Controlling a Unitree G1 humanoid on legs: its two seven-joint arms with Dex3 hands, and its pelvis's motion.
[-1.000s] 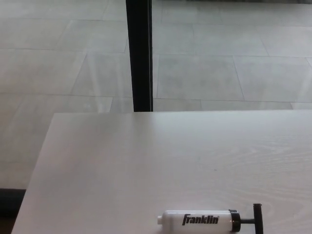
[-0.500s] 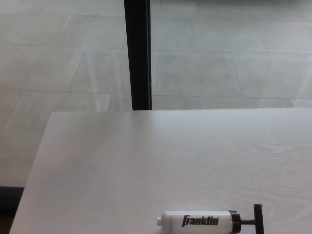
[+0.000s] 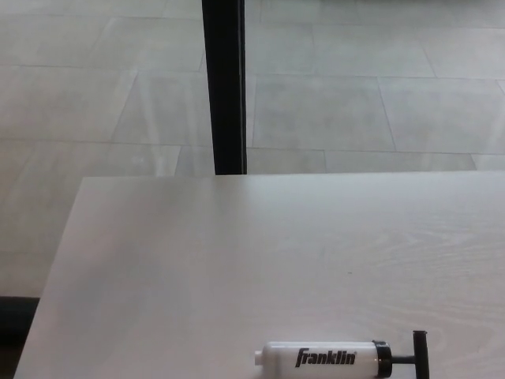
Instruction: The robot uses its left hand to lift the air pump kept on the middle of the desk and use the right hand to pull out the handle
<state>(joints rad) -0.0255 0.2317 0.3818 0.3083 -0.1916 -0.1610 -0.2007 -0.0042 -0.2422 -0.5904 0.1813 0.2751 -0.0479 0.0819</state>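
A white air pump [image 3: 319, 357] with black "Franklin" lettering lies on its side on the pale wooden desk [image 3: 237, 253], close to the bottom edge of the head view. Its black collar and T-shaped handle [image 3: 419, 353] point to the right, with a short length of rod showing between collar and handle. Neither of my hands nor any part of my arms appears in the picture.
The desk's far edge runs across the middle of the view and its left edge slants down toward the bottom left. Beyond it lies a grey tiled floor [image 3: 355, 87] with a black vertical post [image 3: 224, 87] standing just behind the desk.
The whole picture has shifted slightly, so the camera moved a little. The pump lies where it was on the desk.
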